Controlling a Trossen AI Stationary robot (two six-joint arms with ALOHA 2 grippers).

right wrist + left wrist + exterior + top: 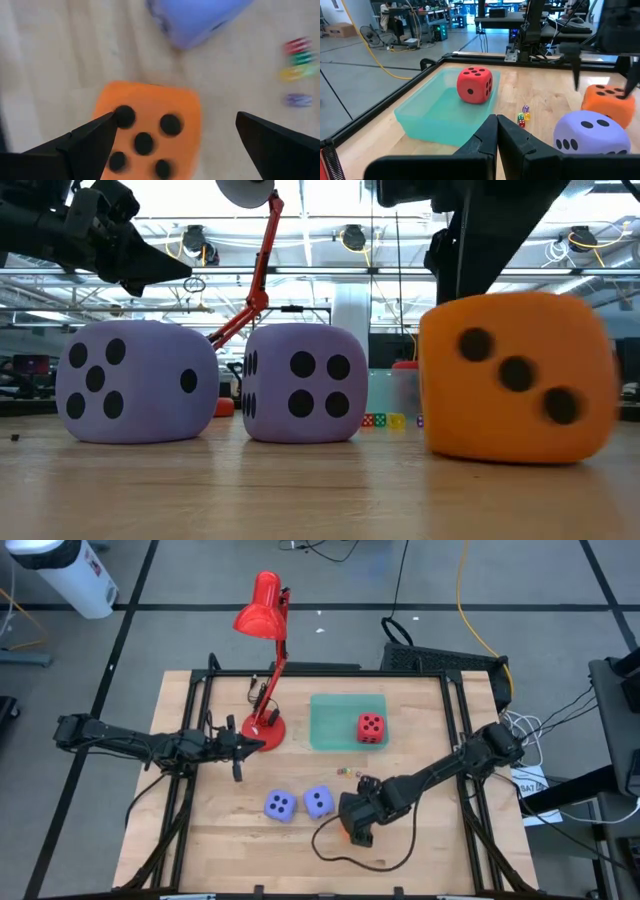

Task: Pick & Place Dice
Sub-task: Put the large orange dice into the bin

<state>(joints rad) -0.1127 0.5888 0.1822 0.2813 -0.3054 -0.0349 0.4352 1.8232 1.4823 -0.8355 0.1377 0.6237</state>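
The orange die (518, 376) sits nearest the front edge of the wooden table (200, 840), just under the right gripper (172, 135). It is a big soft cube with round black dots, three on the side seen from table height and five on top. The right gripper hangs over it with its two fingers spread wide, one on each side, not squeezing it. Just beside it are two purple dice (281, 805) (319, 801) with dark dots, sitting close together. A little farther back lie some tiny colored dice (522, 116). Beyond them is a green tray (335, 725) with the red die (371, 727) inside. The left gripper (497, 131) waits near the red lamp (263, 620), its fingers pressed together.
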